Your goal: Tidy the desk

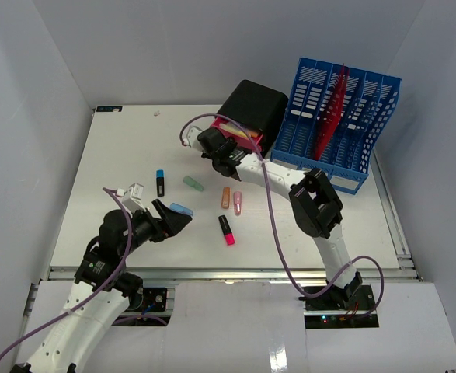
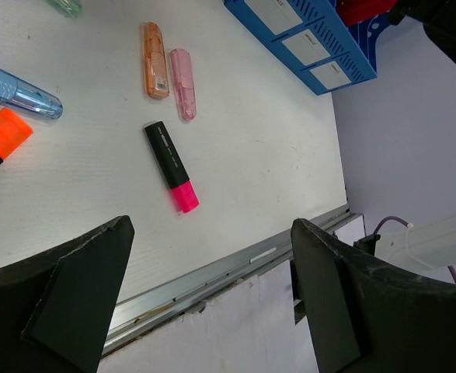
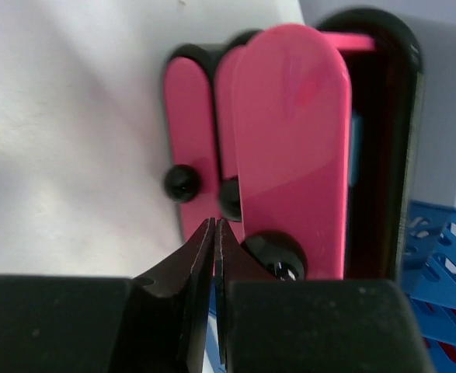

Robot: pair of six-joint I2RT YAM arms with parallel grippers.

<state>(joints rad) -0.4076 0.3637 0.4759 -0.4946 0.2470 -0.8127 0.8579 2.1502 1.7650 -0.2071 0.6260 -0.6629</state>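
Top view: the desk (image 1: 119,155) spans the enclosure floor, with the left gripper (image 1: 173,220) at its 7 o'clock and the right gripper (image 1: 218,155) at 12 o'clock near a black drawer box (image 1: 255,109). Left wrist view: the left gripper's jaws stand wide and empty above the desk, a black-and-pink highlighter (image 2: 171,165) toward 12 o'clock. Right wrist view: the right gripper (image 3: 214,233) is closed tip to tip, gripping nothing, just before the pink drawers (image 3: 290,155).

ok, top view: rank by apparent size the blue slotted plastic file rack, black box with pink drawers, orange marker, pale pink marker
1. blue slotted plastic file rack
2. black box with pink drawers
3. orange marker and pale pink marker: look alike, not ranked
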